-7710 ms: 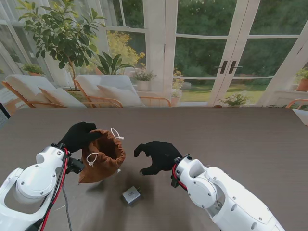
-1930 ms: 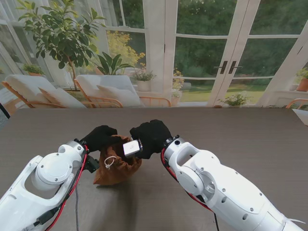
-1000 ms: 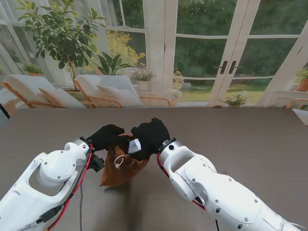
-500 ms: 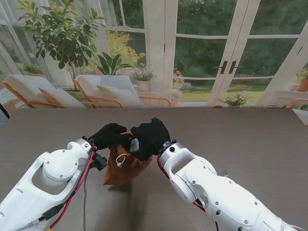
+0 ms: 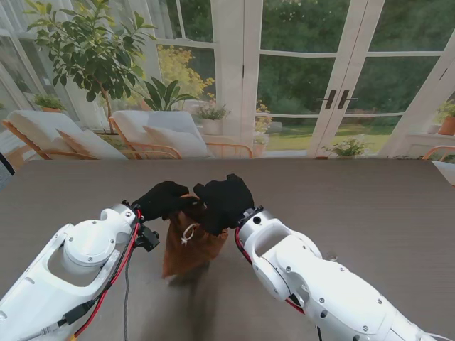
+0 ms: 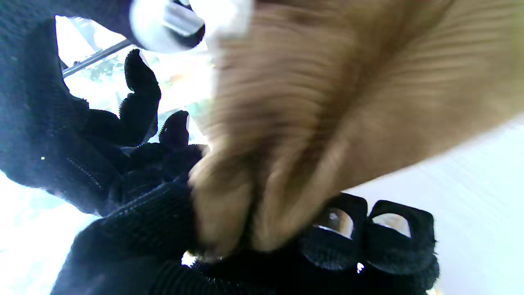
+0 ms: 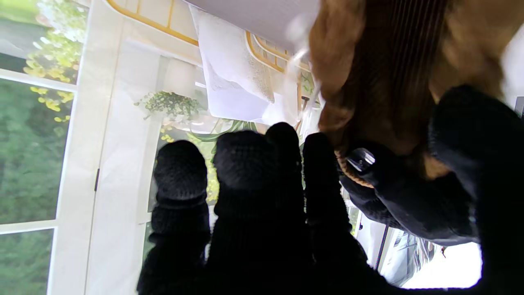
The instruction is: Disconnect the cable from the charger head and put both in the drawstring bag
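Left robot hand: the left robot hand [image 5: 162,200] is closed on the gathered rim of the drawstring bag [image 5: 190,245]; its wrist view shows the fingers [image 6: 163,221] bunching brown cloth.
Right robot hand: the right robot hand [image 5: 223,201] sits at the bag's mouth, touching the left one. Its wrist view shows four fingers [image 7: 245,164] extended, with the thumb near the cloth; whether it grips anything I cannot tell.
Bag: hanging from the hands, mouth up, its lower end at or just off the counter [image 5: 355,206]. A white drawstring [image 5: 188,233] dangles down its front.
Charger head: not visible on the counter in the stand view; judged to be inside the bag.
Cable: a bit of it shows on the counter, behind the right forearm; not stored yet.
Progress: judged partway; what remains is pulling the right robot hand clear, storing the cable and perhaps cinching the cord.
Stand view only: the bag's whole hanging shape and the counter around it.
Wrist views only: the left grip on the cloth and the right fingers' pose. The left wrist picture is blurred.
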{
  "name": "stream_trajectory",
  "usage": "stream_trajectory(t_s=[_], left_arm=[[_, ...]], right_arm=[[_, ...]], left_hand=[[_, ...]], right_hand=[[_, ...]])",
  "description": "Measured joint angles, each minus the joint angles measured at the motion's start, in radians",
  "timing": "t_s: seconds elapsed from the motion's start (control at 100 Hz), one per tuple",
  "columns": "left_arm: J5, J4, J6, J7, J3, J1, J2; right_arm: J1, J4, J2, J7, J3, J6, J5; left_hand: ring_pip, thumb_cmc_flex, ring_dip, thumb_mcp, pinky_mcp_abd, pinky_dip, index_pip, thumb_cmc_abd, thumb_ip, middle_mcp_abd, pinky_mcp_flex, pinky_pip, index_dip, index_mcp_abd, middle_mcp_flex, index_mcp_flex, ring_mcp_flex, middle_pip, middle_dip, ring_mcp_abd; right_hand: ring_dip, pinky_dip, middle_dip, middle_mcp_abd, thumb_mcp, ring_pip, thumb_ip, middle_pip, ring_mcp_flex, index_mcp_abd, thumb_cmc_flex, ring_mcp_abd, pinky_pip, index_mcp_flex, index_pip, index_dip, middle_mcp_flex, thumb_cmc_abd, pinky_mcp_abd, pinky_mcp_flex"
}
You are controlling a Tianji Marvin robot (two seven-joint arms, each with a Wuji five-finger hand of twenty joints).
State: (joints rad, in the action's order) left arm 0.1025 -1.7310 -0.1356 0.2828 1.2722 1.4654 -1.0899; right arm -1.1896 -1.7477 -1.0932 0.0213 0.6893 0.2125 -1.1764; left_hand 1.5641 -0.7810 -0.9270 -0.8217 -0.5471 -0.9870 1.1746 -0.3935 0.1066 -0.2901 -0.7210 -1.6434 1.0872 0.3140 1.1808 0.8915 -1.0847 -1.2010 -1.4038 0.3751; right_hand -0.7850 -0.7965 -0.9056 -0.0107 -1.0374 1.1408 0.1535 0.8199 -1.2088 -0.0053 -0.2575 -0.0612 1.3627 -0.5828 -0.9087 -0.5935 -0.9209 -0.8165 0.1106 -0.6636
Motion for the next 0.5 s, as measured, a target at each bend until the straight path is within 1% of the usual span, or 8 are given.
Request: stream_trajectory(t_s=[0.22, 0.24, 0.26, 0.28, 0.31, 0.34, 0.41, 0.5], left_arm=[[-0.005, 0.003, 0.004, -0.006, 0.000, 0.001, -0.002], [-0.006, 0.003, 0.005, -0.006, 0.000, 0.001, -0.002], [-0.006, 0.003, 0.007, -0.006, 0.000, 0.001, -0.002], [-0.007, 0.004, 0.008, -0.006, 0.000, 0.001, -0.002], [-0.008, 0.004, 0.010, -0.006, 0.000, 0.001, -0.002], [-0.009, 0.005, 0.011, -0.006, 0.000, 0.001, -0.002], [-0.012, 0.006, 0.015, -0.006, 0.000, 0.001, -0.002], [-0.022, 0.008, 0.025, -0.004, 0.001, 0.001, -0.002]], right_arm=[[-0.006, 0.000, 0.000, 0.007, 0.014, -0.008, 0.005], [-0.007, 0.000, 0.000, 0.009, 0.016, -0.009, 0.006], [-0.008, 0.000, 0.000, 0.011, 0.018, -0.010, 0.008], [-0.009, 0.000, 0.000, 0.013, 0.021, -0.011, 0.010], [-0.010, 0.000, -0.001, 0.015, 0.025, -0.011, 0.013], [-0.012, 0.000, -0.001, 0.015, 0.028, -0.011, 0.015], [-0.014, 0.000, -0.001, 0.014, 0.035, -0.008, 0.019], [-0.014, 0.001, -0.002, 0.011, 0.040, 0.004, 0.031]], left_hand=[[0.000, 0.000, 0.000, 0.000, 0.000, 0.000, -0.004, 0.000, 0.000, 0.000, 0.000, 0.000, 0.006, 0.000, 0.000, 0.000, 0.000, 0.000, 0.000, 0.000], [0.000, 0.000, 0.000, 0.000, 0.000, 0.000, -0.004, 0.000, 0.000, 0.000, 0.000, 0.000, 0.007, 0.000, 0.000, 0.000, 0.000, 0.000, 0.000, 0.000], [0.000, 0.000, 0.000, 0.000, 0.000, 0.000, -0.004, 0.000, 0.000, 0.000, 0.000, 0.000, 0.007, 0.000, 0.000, 0.000, 0.000, 0.000, 0.000, 0.000], [0.000, 0.000, 0.000, 0.000, 0.000, 0.000, -0.004, 0.000, 0.000, 0.000, 0.000, 0.000, 0.007, 0.000, 0.000, 0.000, 0.000, 0.000, 0.000, 0.000], [0.000, 0.000, 0.000, 0.000, 0.000, 0.000, -0.004, 0.000, 0.000, 0.000, 0.000, 0.000, 0.007, 0.000, 0.000, 0.000, 0.000, 0.000, 0.000, 0.000], [0.000, 0.000, 0.000, 0.000, 0.000, 0.000, -0.004, 0.000, 0.000, 0.000, 0.000, 0.000, 0.007, 0.000, 0.000, 0.000, 0.000, 0.000, 0.000, 0.000], [0.000, 0.000, 0.000, 0.000, 0.000, 0.000, -0.004, 0.000, 0.000, 0.000, 0.000, 0.000, 0.007, 0.000, 0.000, 0.000, 0.000, 0.000, 0.000, 0.000], [0.000, 0.000, 0.000, 0.000, 0.000, 0.000, -0.004, 0.000, 0.000, 0.000, 0.000, 0.000, 0.007, 0.000, 0.000, 0.000, 0.000, 0.000, 0.000, 0.000]], right_hand=[[0.000, 0.000, 0.016, 0.004, 0.027, 0.000, -0.001, -0.002, 0.000, 0.005, 0.001, 0.001, 0.000, 0.011, 0.028, 0.017, 0.011, 0.049, 0.000, 0.000], [0.000, 0.000, 0.018, 0.004, 0.045, 0.000, -0.011, -0.016, 0.000, 0.005, 0.001, 0.001, 0.000, 0.011, 0.030, 0.020, 0.011, 0.049, 0.000, 0.000], [0.000, 0.000, 0.023, 0.004, 0.045, 0.000, -0.011, -0.018, 0.000, 0.005, 0.001, 0.002, 0.000, 0.011, 0.036, 0.025, 0.011, 0.074, 0.000, 0.000], [0.000, 0.000, 0.024, 0.004, 0.048, 0.000, -0.018, -0.018, 0.000, 0.005, 0.002, 0.002, 0.000, 0.011, 0.039, 0.029, 0.011, 0.073, 0.001, 0.000], [0.000, 0.000, 0.026, 0.006, 0.060, 0.000, -0.020, -0.018, 0.000, 0.005, 0.011, 0.003, 0.000, 0.011, 0.040, 0.032, 0.011, 0.099, 0.001, 0.000], [0.000, 0.000, 0.029, 0.007, 0.071, 0.000, -0.028, -0.020, 0.000, 0.005, 0.011, 0.003, 0.000, 0.011, 0.040, 0.033, 0.011, 0.100, 0.001, 0.000], [0.002, 0.000, 0.039, 0.009, 0.071, -0.002, -0.030, -0.041, 0.001, 0.005, 0.011, 0.003, 0.000, 0.011, 0.041, 0.037, 0.011, 0.121, 0.004, 0.000], [0.012, 0.000, 0.053, 0.017, 0.070, -0.030, -0.049, -0.051, 0.011, -0.006, 0.011, 0.013, 0.000, 0.010, 0.042, 0.043, 0.011, 0.154, 0.012, 0.000]])
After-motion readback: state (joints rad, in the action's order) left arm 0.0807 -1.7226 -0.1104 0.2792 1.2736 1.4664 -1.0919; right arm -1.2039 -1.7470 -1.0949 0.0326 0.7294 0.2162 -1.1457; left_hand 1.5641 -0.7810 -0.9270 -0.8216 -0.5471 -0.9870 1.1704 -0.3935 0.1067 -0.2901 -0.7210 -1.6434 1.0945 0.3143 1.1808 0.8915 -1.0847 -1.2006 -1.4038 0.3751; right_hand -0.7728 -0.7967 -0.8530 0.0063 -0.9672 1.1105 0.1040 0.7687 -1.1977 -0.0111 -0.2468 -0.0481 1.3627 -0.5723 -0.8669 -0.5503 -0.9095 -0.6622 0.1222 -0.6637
